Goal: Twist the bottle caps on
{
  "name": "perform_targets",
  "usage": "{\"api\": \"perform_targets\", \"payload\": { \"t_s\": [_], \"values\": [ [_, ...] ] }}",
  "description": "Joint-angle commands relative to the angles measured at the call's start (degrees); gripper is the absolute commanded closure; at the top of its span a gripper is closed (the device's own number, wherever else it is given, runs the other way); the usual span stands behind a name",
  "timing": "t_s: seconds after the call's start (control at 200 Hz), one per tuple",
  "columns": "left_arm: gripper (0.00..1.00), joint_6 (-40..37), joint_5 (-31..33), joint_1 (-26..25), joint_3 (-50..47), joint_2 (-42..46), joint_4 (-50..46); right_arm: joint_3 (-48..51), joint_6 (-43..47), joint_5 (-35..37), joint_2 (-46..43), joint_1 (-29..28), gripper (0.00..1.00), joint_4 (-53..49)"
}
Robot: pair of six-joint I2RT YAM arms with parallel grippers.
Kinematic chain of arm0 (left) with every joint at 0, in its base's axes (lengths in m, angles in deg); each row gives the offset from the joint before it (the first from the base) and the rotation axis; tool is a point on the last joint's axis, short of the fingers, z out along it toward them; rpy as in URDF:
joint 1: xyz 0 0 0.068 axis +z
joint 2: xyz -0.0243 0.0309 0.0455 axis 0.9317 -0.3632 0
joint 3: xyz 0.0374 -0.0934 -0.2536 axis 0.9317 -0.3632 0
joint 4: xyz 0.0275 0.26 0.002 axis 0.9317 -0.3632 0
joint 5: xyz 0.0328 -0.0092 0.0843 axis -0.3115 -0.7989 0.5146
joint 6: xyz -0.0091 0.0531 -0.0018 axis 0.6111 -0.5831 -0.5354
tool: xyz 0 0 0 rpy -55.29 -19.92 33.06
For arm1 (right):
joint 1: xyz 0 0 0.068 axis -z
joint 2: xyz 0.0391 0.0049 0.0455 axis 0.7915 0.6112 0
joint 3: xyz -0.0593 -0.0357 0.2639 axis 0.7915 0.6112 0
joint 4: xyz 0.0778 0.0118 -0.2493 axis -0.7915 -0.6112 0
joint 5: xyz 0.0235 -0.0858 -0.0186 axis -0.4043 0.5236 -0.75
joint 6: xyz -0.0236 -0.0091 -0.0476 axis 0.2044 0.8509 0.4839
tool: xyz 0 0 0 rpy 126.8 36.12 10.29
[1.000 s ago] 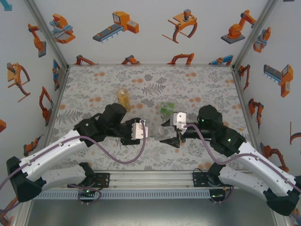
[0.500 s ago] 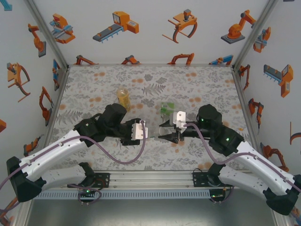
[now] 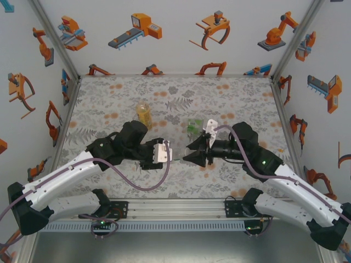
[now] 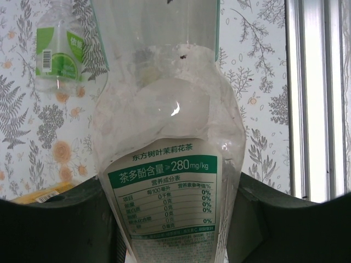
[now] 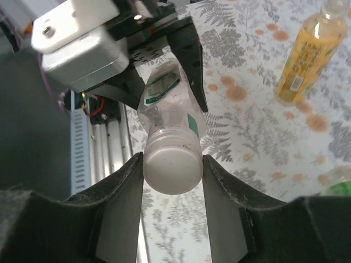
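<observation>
left gripper clenches a clear green-labelled plastic bottle at frame centre; right gripper grasps the white round plastic screw cap on its mouth.

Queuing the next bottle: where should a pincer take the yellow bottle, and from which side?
Take the yellow bottle around its mid-body, at the label, coming in level from the near side. It appears to stand upright and alone on the table, so the round wall suits a side pinch, and that leaves the neck free for capping.
</observation>
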Motion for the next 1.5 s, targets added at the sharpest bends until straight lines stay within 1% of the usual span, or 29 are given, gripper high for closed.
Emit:
{"api": "perform_targets", "payload": {
  "t_s": [0.0,0.07,0.145,0.35,0.446,0.526,0.771,0.921,0.941,0.976,0.981,1.071,1.152,1.272,1.322,1.402,1.497],
  "values": [
    [1.0,-0.7,-0.7,-0.4,0.3,0.9,2.1,1.7,-19.8,7.6,0.1,0.0,1.0,5.4],
    [1.0,-0.6,-0.6,-0.4,0.3,0.9,2.1,1.5,-27.8,10.8,0.4,0.0,1.0,4.8],
    [1.0,-0.5,-0.5,-0.4,0.3,1.0,2.1,0.6,-34.7,12.7,0.9,0.0,1.0,2.9],
    [1.0,-0.5,-0.2,-0.4,0.1,0.9,2.5,-3.3,-53.2,18.0,3.0,0.0,1.0,-7.5],
    [1.0,-0.4,-0.1,-0.4,0.2,0.8,2.6,-1.4,-62.6,17.9,3.2,0.0,1.0,-6.0],
    [1.0,-0.5,0.0,-0.4,0.2,0.8,2.5,0.0,-65.5,17.1,3.3,-0.1,1.0,-3.5],
    [1.0,-0.4,-0.2,-0.4,0.1,0.7,2.5,-0.9,-63.1,18.3,2.9,-0.1,1.0,-5.2],
    [1.0,-0.4,-0.4,-0.4,0.2,0.6,2.5,-3.1,-58.5,19.2,3.2,-0.1,1.0,-8.8],
    [1.0,-0.4,-0.5,-0.4,0.2,0.6,2.5,-3.5,-57.9,19.6,3.1,0.0,0.96,-9.3],
    [1.0,-0.4,-0.5,-0.4,0.2,0.6,2.5,-4.1,-56.5,20.3,3.0,0.0,0.85,-10.4],
    [1.0,-0.4,-0.5,-0.4,0.2,0.6,2.5,-4.1,-56.5,20.3,3.0,0.0,0.85,-10.4],
    [1.0,-0.3,-0.8,-0.4,0.2,0.5,2.5,-5.3,-52.9,20.9,2.3,0.0,0.64,-11.2],
    [1.0,-0.3,-1.0,-0.4,0.2,0.5,2.6,-6.3,-49.4,21.2,1.6,0.0,0.53,-11.2],
    [1.0,-0.3,-1.7,-0.4,0.3,0.2,2.6,-8.0,-43.5,21.0,0.6,-0.1,0.44,-11.0],
    [1.0,-0.2,-2.0,-0.4,0.4,0.1,2.5,-8.1,-40.9,20.2,0.0,-0.1,0.42,-10.3],
    [1.0,-0.1,-2.3,-0.4,0.5,0.1,2.4,-8.0,-36.0,19.2,-1.0,-0.1,0.42,-9.3],
    [1.0,-0.2,-2.4,-0.4,0.4,-0.2,2.3,-8.4,-27.6,18.5,-2.0,-0.1,0.46,-9.4]
  ]
}}
